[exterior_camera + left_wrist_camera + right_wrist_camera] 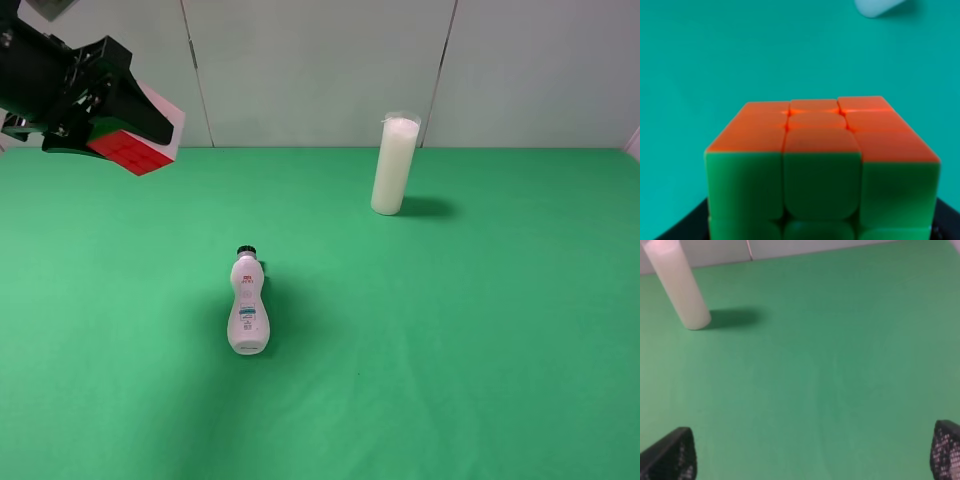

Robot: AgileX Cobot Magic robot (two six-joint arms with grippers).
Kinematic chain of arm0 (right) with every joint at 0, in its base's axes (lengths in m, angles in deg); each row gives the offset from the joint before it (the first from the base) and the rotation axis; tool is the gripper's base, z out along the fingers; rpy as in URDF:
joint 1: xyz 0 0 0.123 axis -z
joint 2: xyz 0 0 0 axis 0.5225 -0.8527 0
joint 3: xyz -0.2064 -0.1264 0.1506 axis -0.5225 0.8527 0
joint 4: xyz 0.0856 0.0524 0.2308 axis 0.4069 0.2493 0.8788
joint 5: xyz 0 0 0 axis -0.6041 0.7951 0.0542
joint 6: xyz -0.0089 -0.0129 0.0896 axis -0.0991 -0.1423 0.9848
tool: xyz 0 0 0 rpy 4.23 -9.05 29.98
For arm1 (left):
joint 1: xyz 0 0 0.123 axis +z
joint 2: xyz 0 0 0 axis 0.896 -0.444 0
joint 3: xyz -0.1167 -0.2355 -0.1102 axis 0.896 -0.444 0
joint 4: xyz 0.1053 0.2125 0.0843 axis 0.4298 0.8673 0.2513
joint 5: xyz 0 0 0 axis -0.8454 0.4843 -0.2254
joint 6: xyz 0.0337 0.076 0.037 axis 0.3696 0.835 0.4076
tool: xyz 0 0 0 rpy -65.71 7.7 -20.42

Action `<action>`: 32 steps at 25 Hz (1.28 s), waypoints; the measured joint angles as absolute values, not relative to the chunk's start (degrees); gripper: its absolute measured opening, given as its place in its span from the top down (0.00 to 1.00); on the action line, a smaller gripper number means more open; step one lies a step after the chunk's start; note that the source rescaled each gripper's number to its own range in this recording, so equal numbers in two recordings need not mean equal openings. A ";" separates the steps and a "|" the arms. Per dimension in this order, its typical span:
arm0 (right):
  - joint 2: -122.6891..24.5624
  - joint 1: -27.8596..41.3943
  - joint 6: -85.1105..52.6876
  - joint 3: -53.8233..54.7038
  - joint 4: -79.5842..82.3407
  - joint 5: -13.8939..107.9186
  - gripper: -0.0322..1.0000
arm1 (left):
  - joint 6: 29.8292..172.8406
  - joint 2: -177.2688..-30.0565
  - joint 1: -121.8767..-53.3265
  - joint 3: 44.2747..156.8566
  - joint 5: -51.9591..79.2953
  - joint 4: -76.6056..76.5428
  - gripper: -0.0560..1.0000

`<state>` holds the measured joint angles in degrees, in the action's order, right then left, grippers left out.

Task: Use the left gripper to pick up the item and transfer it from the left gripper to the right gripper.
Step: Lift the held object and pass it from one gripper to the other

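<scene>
1. While the right pincer stands with jaws wide apart over the table, it is outside the high view.
2. Near centre, the white bottle lies flat; a dropped item could strike it.
3. Farther right, the tall cylinder stands upright; a crossing arm could topple it.
4. Far left, raised off the table, the left pincer is clamped on the item; releasing before the right pincer closes would drop it.

I count 2 obstacles on the green desk: a white bottle lying near the middle and a tall white cylinder upright farther back, well apart. The left gripper, clamping the puzzle cube, hangs high at far left. The desk's right side lies open.
</scene>
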<state>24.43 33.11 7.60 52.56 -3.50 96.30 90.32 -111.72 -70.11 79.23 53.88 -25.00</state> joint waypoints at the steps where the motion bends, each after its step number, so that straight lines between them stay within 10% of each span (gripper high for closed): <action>1: 24.43 33.11 7.55 52.56 -2.97 96.30 0.00 | 90.32 -111.72 -70.11 79.23 54.23 -25.76 0.94; 20: 6.25 32.83 -11.65 48.49 13.51 88.25 0.00 | 90.52 -117.14 -89.64 79.23 52.51 -32.93 0.94; 32: -2.21 20.99 -25.79 48.49 19.57 77.29 0.00 | 104.73 -125.64 -93.62 79.23 53.64 -51.01 0.94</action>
